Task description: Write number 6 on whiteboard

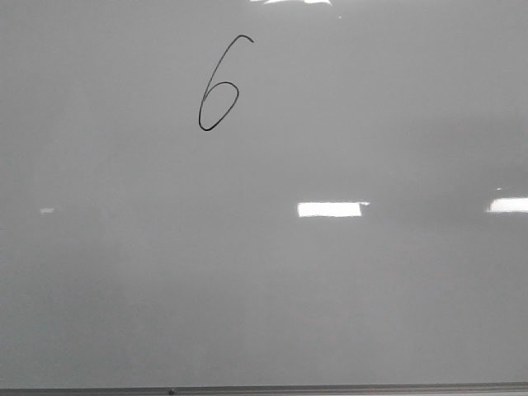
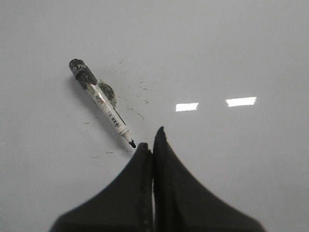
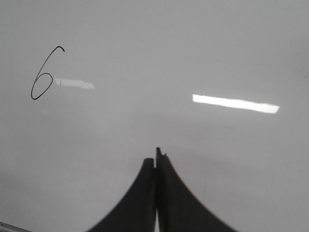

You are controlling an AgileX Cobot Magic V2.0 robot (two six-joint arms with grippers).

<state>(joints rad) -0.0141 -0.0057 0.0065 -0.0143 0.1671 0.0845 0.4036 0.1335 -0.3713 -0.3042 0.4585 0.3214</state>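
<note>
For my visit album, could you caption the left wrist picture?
A black marker lies uncapped on the whiteboard, just beyond the closed left gripper.

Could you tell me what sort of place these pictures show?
Probably an indoor robot test bench: a flat whiteboard fills every view, bearing a hand-drawn number 6, with a marker lying on it and ceiling-light reflections on its gloss.

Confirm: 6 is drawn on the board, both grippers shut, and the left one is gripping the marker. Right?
Not quite. The left gripper is shut but empty: the left wrist view shows the marker lying loose on the whiteboard, uncapped, its tip just beside the fingertips. The rest holds: the number 6 is drawn and the right gripper is shut.
</note>
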